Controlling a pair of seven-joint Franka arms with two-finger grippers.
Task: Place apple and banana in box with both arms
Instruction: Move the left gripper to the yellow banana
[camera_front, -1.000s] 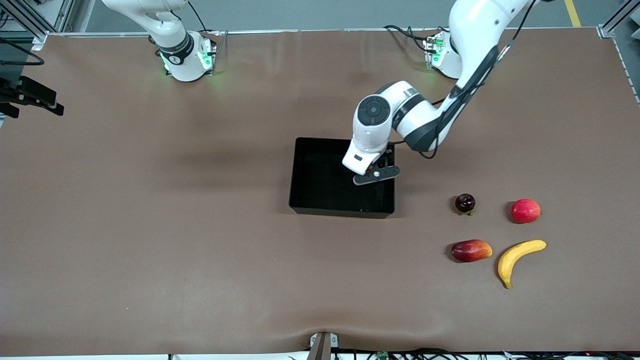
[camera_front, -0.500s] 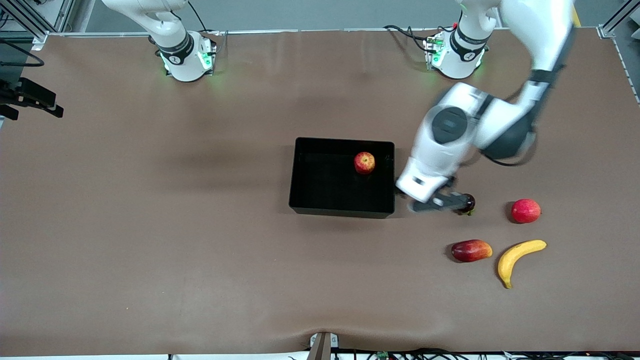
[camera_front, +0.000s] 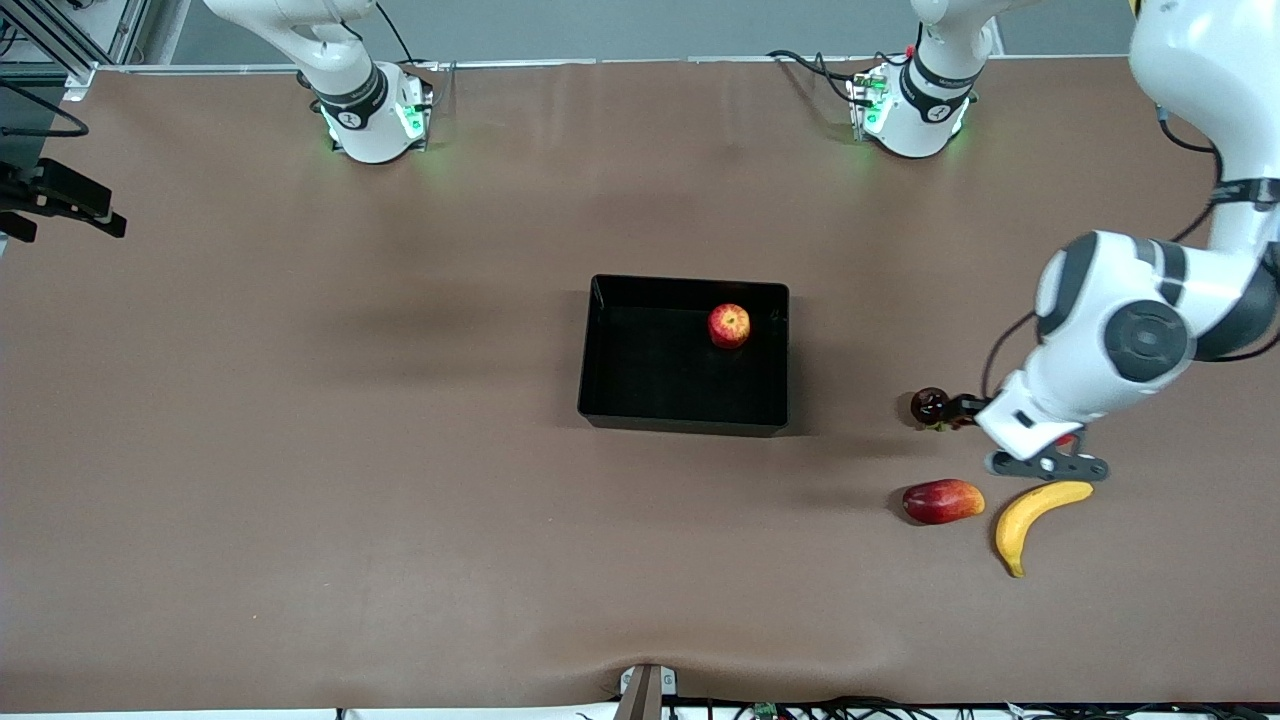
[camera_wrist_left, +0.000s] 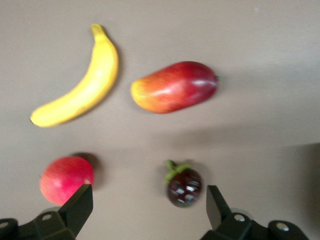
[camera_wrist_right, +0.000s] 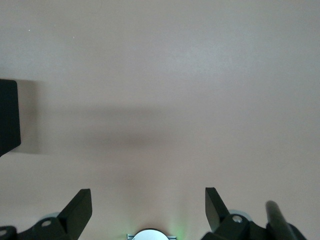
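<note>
1. The apple (camera_front: 729, 325) already sits in the box (camera_front: 600, 400), near the wall toward the left arm's end; the box rests mid-table.
2. The banana (camera_front: 1034, 514) lies near the table's edge at the left arm's end, its long axis slanting, the stem tip nearest the front camera.
3. The left gripper (camera_front: 1047, 465), fingers spread apart and empty, hangs over the fruit cluster, just above the banana's upper end; this arm is clearly the closer one.
4. Crowding the banana: a red-and-yellow mango (camera_front: 942, 501) just beside it, a dark mangosteen (camera_front: 929, 405) and a pink-red round fruit (camera_wrist_left: 66, 178) farther from the camera. The mango looks likeliest to be bumped.
5. The right gripper (camera_wrist_right: 148, 212), fingers apart, waits over bare table (camera_wrist_right: 170, 75).
</note>
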